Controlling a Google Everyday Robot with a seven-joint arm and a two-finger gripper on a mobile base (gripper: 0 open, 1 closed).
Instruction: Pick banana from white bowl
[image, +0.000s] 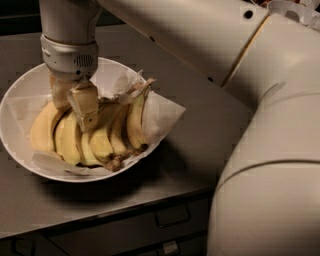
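1. The white bowl (22, 92), near the worktop's front edge, looked like glazed ceramic or hard plastic: smooth and glossy.
2. The paper (161, 114) lining it was thin, white, matt and crumpled, with creased edges standing above the rim.
3. The bananas (102, 142) had smooth, dull, waxy yellow skins; their tips were brown, dry and rough.
4. The gripper (74, 114), down among the bananas in the bowl's rear left part, looked like cream, matt, slightly worn plastic.
5. The wrist collar (70, 57) above it was grey with a satin finish and a fine vent grille.
6. The arm shell (200, 35) was smooth cream plastic with a soft sheen.
7. The worktop (200, 130) was grey, smooth and matt.
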